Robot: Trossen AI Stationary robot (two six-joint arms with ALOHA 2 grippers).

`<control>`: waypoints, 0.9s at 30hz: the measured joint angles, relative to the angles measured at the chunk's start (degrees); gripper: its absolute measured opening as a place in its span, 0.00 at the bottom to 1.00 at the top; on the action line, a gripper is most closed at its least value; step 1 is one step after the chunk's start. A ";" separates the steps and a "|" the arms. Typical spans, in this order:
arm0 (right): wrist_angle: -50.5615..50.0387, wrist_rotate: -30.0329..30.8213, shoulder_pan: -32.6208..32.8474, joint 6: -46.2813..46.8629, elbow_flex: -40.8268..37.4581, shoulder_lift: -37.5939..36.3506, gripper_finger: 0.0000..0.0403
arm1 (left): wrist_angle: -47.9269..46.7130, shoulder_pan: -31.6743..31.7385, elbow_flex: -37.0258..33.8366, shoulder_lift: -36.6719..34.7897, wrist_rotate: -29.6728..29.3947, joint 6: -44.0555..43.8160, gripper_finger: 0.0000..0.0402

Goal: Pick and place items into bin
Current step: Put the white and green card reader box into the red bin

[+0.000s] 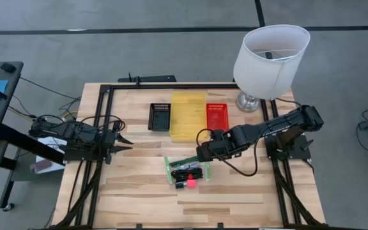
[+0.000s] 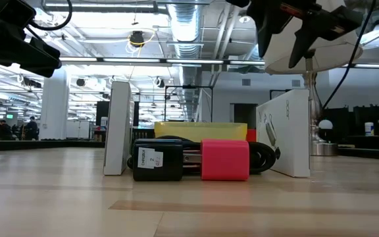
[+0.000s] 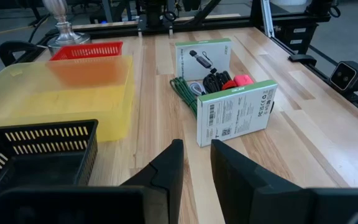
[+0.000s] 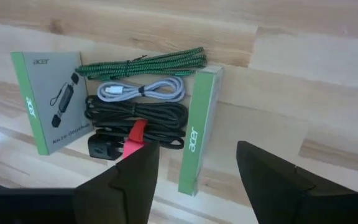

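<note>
The items sit in a cluster (image 1: 187,171) near the table's middle. Two green-edged white boxes (image 4: 201,130) (image 4: 48,106) stand on their edges. Between them lie a green braided cord (image 4: 142,64), a white cable (image 4: 142,90), a black cable (image 4: 135,115), a black charger (image 2: 158,161) and a pink-red block (image 2: 224,160). My right gripper (image 1: 200,155) (image 4: 197,149) hovers open just above the cluster's far side, pointing down. My left gripper (image 1: 126,142) (image 3: 196,149) is open near the left edge, pointing level toward the cluster. The yellow tray (image 1: 188,115) lies beyond.
A black basket (image 1: 160,116) and a red basket (image 1: 216,115) flank the yellow tray at the far side. A white-shaded lamp (image 1: 270,57) stands at the far right corner. A black frame rail (image 1: 171,86) borders the table. Bare wood lies in front of the cluster.
</note>
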 joint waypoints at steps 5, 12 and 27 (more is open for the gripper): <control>0.89 0.02 1.05 2.24 0.00 0.00 0.51 | 0.00 -0.02 -0.01 0.00 -0.01 0.01 0.18; 3.25 1.32 1.83 3.19 0.05 1.01 0.50 | 0.01 -0.01 0.00 -0.02 -0.01 -0.01 0.18; 3.20 -4.24 1.03 -0.77 2.11 7.58 0.50 | 0.13 -0.02 0.01 0.37 0.04 0.01 0.18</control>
